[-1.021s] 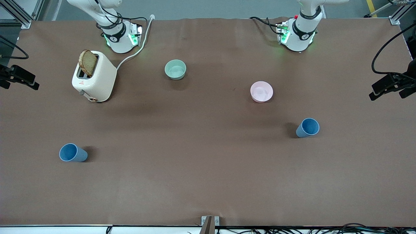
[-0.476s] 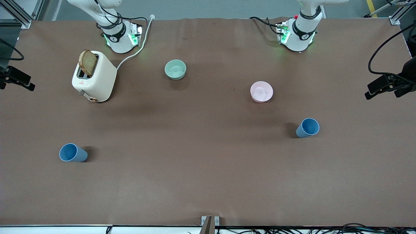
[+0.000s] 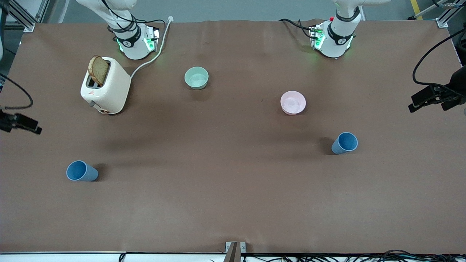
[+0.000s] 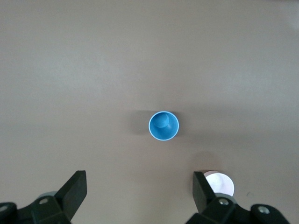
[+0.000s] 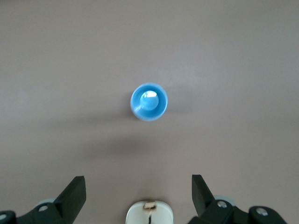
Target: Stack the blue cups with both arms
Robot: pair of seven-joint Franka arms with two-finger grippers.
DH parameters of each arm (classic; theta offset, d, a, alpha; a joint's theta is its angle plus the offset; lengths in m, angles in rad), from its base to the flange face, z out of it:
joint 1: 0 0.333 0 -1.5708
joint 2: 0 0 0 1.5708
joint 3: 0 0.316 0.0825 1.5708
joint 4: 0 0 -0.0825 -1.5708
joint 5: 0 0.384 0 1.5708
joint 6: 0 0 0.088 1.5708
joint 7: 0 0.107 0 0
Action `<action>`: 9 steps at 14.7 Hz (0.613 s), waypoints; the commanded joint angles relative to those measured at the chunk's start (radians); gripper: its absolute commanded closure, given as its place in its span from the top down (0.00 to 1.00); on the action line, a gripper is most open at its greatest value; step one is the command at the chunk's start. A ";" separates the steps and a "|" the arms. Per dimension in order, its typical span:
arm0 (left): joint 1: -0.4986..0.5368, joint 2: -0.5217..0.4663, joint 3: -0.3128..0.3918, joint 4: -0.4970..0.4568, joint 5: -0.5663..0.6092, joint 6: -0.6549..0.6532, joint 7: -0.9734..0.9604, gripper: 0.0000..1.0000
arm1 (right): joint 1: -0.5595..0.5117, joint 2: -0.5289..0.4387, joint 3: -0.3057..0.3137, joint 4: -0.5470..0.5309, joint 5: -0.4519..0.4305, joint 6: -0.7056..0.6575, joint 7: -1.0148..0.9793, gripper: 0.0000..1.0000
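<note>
Two blue cups stand upright, mouths up, on the brown table. One blue cup [image 3: 82,171] is toward the right arm's end; it shows in the right wrist view [image 5: 148,101]. The other blue cup [image 3: 344,143] is toward the left arm's end; it shows in the left wrist view [image 4: 163,126]. My right gripper [image 3: 29,126] [image 5: 138,191] hangs high over the table's edge, open and empty. My left gripper [image 3: 418,103] [image 4: 138,189] hangs high over the table's other end, open and empty. Both are well apart from the cups.
A white toaster [image 3: 105,91] with a slice of bread stands near the right arm's base; it shows in the right wrist view [image 5: 149,212]. A pale green bowl [image 3: 196,77] and a pink bowl [image 3: 293,102] [image 4: 219,184] sit farther from the front camera than the cups.
My right gripper has moved along the table's edge toward the blue cup at its end. My left gripper has shifted slightly inward. The cups have not moved.
</note>
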 commanded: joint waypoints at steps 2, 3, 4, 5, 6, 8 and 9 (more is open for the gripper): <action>0.006 0.078 -0.004 -0.021 0.007 -0.010 0.015 1.00 | -0.041 0.133 0.010 0.011 0.013 0.128 -0.034 1.00; 0.006 0.115 -0.004 -0.023 0.007 -0.007 0.017 1.00 | -0.049 0.165 0.012 0.011 0.013 0.164 -0.034 1.00; 0.006 0.145 -0.004 -0.023 0.008 -0.002 0.017 1.00 | -0.049 0.196 0.012 0.011 0.013 0.199 -0.034 1.00; 0.005 0.175 -0.004 -0.023 0.008 0.004 0.015 1.00 | -0.049 0.227 0.012 0.011 0.013 0.240 -0.034 1.00; 0.003 0.204 -0.004 -0.028 0.008 0.018 0.017 1.00 | -0.050 0.254 0.012 0.011 0.013 0.279 -0.034 1.00; 0.003 0.233 -0.006 -0.095 0.008 0.093 0.017 1.00 | -0.076 0.296 0.018 0.011 0.015 0.308 -0.035 0.99; 0.000 0.235 -0.006 -0.164 0.008 0.174 0.017 1.00 | -0.076 0.317 0.018 0.011 0.024 0.311 -0.035 0.97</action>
